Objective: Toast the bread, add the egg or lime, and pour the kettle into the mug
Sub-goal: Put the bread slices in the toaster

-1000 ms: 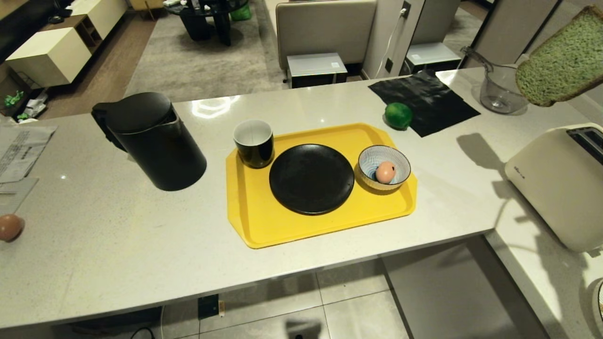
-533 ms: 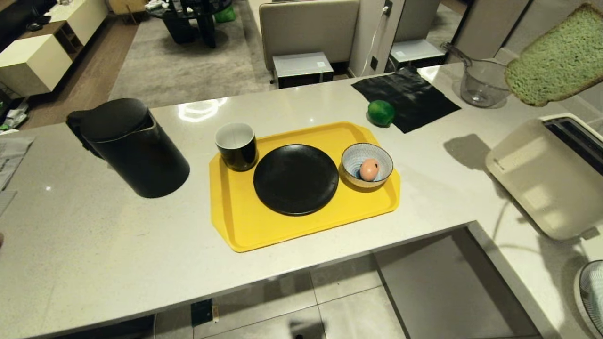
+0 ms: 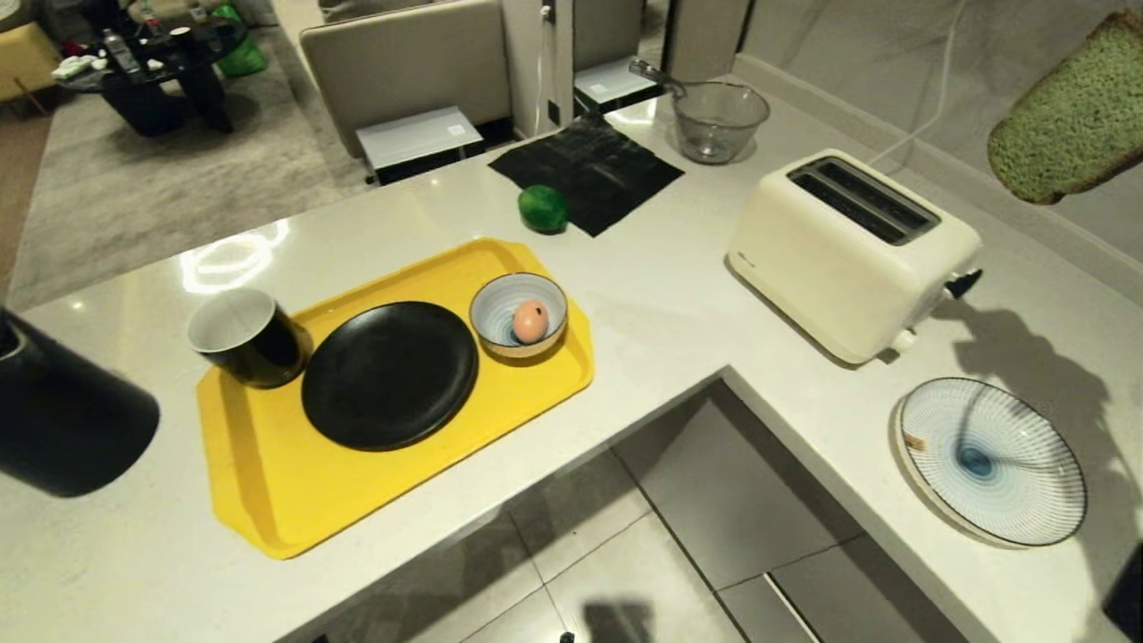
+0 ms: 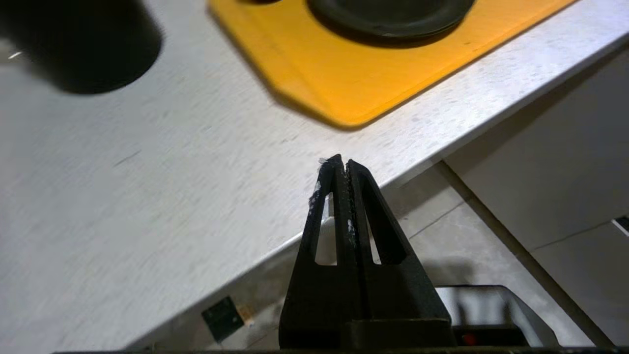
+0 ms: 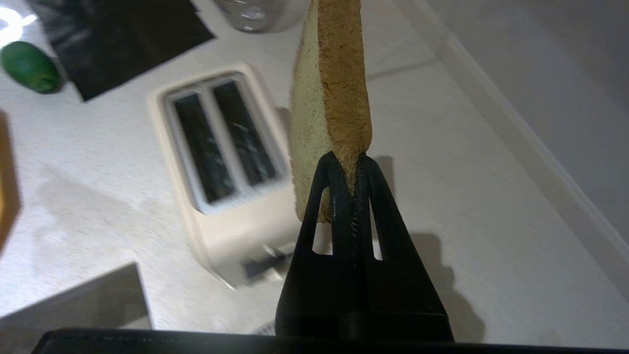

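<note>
Toasting is in hand: the right gripper (image 5: 348,164) pinches the bread (image 5: 331,93) by 1 edge, high above the counter's right wing, probably just beside the toaster (image 3: 848,250). Next, align it over a slot. The left gripper (image 4: 342,164) is clenched empty off the counter's front edge.

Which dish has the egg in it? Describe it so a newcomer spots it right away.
Start at the yellow tray on the long counter. Three dishes stand in a row on it: the mug, a flat black plate, then the small striped bowl at the end nearest the toaster. It alone is pale blue and white, with the pinkish egg inside.
</note>
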